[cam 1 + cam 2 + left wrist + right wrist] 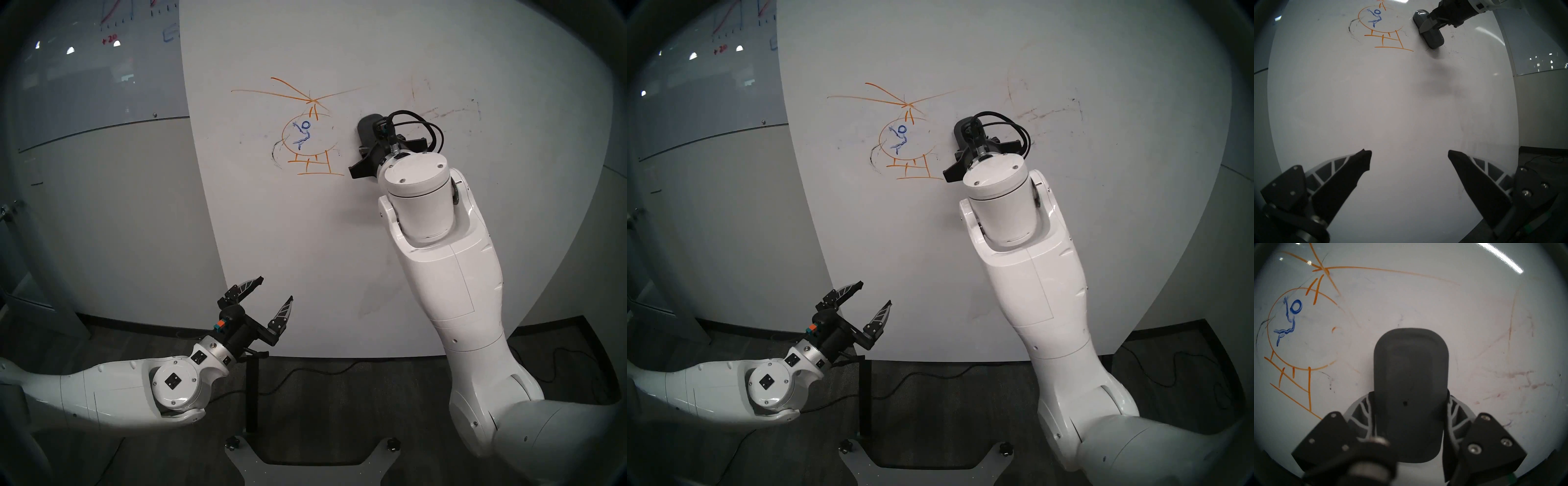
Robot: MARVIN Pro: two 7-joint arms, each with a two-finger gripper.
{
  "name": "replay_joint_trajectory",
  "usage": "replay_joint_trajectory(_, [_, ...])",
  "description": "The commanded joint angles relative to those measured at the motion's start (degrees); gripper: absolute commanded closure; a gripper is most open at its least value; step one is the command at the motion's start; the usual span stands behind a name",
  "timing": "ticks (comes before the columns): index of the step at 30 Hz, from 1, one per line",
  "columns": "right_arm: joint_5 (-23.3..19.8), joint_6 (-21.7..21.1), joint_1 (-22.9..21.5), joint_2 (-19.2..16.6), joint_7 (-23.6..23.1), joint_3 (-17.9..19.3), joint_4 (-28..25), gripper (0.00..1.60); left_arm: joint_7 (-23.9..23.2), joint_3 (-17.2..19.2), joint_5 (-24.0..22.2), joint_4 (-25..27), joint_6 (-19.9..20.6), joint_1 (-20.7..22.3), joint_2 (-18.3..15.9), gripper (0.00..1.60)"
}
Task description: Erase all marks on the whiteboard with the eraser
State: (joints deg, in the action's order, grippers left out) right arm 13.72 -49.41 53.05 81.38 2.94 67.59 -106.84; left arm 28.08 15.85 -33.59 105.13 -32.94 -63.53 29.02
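my right claw (1411,412) is clamped on the eraser (1411,378), one finger on each long side of it. the eraser is a dark grey oblong pad with rounded ends and a tiny dot near its middle. in the left wrist view its flat face lies against the whiteboard (305,237), just to the right of the orange helicopter drawing (307,129). it stands with its long side up and down on the board.

the helicopter has a round cabin, rotor lines above it and a skid frame below. inside the cabin there is a small blue stick figure (303,134). the right part of the cabin outline looks faint and broken in the right wrist view. black scribbles (276,156) sit at the left of the cabin. to the right of the eraser the board carries faint reddish smudges (441,113), with some small dark specks near them.

my left claw (277,288) is low and well apart from the marks, with its fingers spread wide and nothing between them. it points toward the bare lower part of the whiteboard.

at the far left, behind the whiteboard, there is a grey glass board (95,68) with red and blue graph lines.
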Motion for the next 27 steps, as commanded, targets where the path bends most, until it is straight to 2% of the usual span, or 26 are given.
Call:
replay_joint_trajectory(1, [-0.45, 4.83, -6.08, 3.75, -0.93, -3.52, 6.23, 1.6, 0.02, 0.46, 0.0, 0.38, -0.38, 0.43, -0.11, 0.0])
replay_joint_trajectory(9, [0.85, 6.7, -9.0, 6.94, 0.22, -7.01, 9.88, 1.6, 0.04, 0.45, 0.01, 0.35, -0.31, 0.43, -0.08, 0.0])
replay_joint_trajectory(16, [1.08, 6.57, -10.58, 9.5, 1.87, -8.17, 10.8, 1.6, 0.04, 0.44, 0.02, 0.34, -0.3, 0.44, -0.07, 0.0])
replay_joint_trajectory(19, [0.76, 5.96, -9.5, 9.77, 2.19, -8.31, 11.19, 1.6, 0.04, 0.45, 0.01, 0.36, -0.34, 0.44, -0.09, 0.0])
replay_joint_trajectory(22, [0.25, 5.3, -6.33, 8.9, 2.22, -8.35, 10.89, 1.6, 0.03, 0.46, 0.0, 0.38, -0.4, 0.43, -0.11, 0.0])
replay_joint_trajectory(27, [-0.53, 3.14, -1.46, 8.36, 2.84, -8.11, 6.54, 1.6, 0.02, 0.46, 0.0, 0.38, -0.41, 0.43, -0.12, 0.0])
